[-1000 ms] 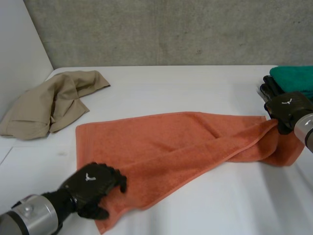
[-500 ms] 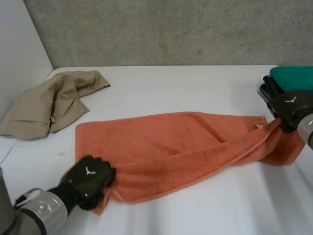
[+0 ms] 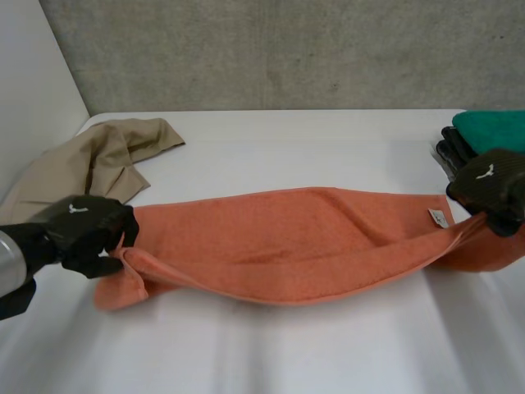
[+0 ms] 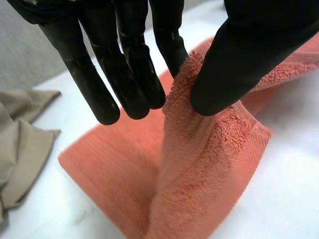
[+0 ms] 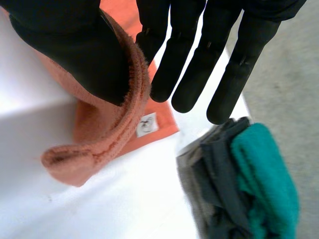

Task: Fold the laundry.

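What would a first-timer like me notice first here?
An orange towel stretches across the table, pinched at one end by the left hand and at the other by the right hand. A crumpled beige cloth lies beyond the left hand; green and dark cloths sit by the right.

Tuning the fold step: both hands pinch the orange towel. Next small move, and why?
Probably carry both pinched ends away from the robot and lay them on the far edge. The left hand and right hand each pinch an end of the near edge of the towel, raised between them, while its far edge lies flat on the table. That would complete the lengthwise fold.
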`<state>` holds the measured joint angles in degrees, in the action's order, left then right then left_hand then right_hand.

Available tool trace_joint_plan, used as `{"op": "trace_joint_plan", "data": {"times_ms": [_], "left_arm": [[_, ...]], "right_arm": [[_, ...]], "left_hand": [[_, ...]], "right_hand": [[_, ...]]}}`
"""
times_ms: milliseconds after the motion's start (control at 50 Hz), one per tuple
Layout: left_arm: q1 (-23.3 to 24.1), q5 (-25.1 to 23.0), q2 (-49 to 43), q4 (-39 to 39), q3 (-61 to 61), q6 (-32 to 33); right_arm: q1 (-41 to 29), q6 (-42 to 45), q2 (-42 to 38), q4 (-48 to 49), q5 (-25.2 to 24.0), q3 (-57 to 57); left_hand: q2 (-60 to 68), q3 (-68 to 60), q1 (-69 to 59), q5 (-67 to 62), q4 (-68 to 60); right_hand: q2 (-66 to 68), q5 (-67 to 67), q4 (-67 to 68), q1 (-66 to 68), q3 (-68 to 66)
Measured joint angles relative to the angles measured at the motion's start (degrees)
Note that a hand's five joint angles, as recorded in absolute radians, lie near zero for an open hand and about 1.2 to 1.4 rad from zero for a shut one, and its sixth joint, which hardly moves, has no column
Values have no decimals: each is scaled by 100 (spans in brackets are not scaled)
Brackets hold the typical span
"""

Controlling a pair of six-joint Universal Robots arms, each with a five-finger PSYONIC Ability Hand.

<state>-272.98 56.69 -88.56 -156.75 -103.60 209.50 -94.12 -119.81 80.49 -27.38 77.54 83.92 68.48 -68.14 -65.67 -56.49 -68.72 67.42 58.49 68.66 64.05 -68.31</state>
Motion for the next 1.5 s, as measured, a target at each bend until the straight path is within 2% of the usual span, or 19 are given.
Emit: {"op": "trace_joint_plan", "data": {"times_ms": [120,220,280,400,440,560,700,780,960,1080,1180,1320,1380,1400,1500], "left_arm": [[519,932,-1694,-361,1134,764],[855,1509,-2681,-1017,2613,869],[952,1734,-2911,-1636,3454,631],[1006,2248,-2880,-3590,5031,-466],[1001,2344,-2816,-3953,5286,-802],[950,2361,-2705,-4196,5479,-1408],[840,2102,-2629,-3983,4765,-1486],[769,1713,-2626,-3984,4013,-1432],[683,964,-2653,-3991,2323,-1048],[511,732,-2302,-3650,1249,-572],[171,235,-1428,-2801,276,-84],[-533,-898,39,-782,-778,1134],[-788,-1121,334,-30,-952,1733],[-921,-1190,412,384,-1006,2116],[-1115,-1212,163,1249,-934,3272]], "right_arm": [[-563,-381,-1230,688,768,-829],[-925,-1143,-1908,1819,1205,-1822],[-1038,-1671,-2054,2751,1345,-2346],[-1079,-2658,-1822,5390,1591,-2830],[-1077,-2807,-1688,6084,1627,-2774],[-1080,-2941,-1484,6773,1474,-2491],[-1037,-3021,-1549,6199,984,-2170],[-992,-3023,-1716,5636,759,-1963],[-855,-2631,-2016,4356,592,-1349],[-622,-2103,-1718,3355,579,-739],[-262,-1511,-937,2174,511,-110],[375,-92,337,372,88,819],[532,371,576,50,-138,1054],[588,552,629,-46,-250,1151],[569,611,350,33,-358,1180]], "left_hand": [[11,-1,0,0,-2],[11,-1,0,0,-2],[11,-1,0,0,-3],[12,-1,0,0,-4],[12,-1,0,0,-4],[12,-1,0,-51,-4],[13,-1,0,-51,-4],[16,-7,0,-51,-5],[18,-22,0,-51,-19],[18,-23,0,-51,-22],[18,-23,0,-51,-22],[18,-23,0,-51,-23],[18,-23,0,-51,-23],[18,-23,0,-51,-23],[18,-23,0,-51,-23]], "right_hand": [[0,0,0,0,0],[0,0,0,0,-1],[0,0,0,0,-1],[0,0,1,0,-1],[0,0,1,0,-1],[0,2,0,0,-1],[0,7,0,0,-1],[0,8,1,0,-1],[0,8,1,0,-1],[0,7,1,0,-1],[0,8,1,0,-1],[0,8,1,0,-1],[0,8,1,0,-1],[0,8,1,0,-1],[0,8,1,0,-1]]}}
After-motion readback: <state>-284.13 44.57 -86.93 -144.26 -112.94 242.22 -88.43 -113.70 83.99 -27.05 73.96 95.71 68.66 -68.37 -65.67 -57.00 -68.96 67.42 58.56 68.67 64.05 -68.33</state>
